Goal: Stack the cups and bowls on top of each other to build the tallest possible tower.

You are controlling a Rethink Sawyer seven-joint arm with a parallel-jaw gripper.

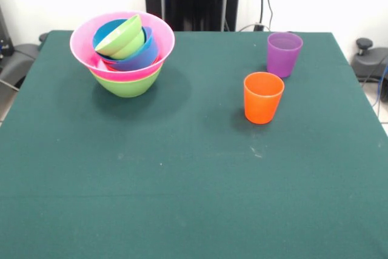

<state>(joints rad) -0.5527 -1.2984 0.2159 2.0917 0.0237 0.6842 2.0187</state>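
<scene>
The tower stands at the far left of the green table. Its base is a large lime green bowl, with a huge pink bowl nested in it. Inside the pink one lie blue bowls and a small lime green bowl tilted on its side on top. An orange cup stands upright right of the middle. A purple cup stands upright just behind it, to its right. No gripper or arm shows in this view.
The green cloth table stretches wide in front of the cups and bowls. Dark equipment sits off the table's right edge, and more off the left edge.
</scene>
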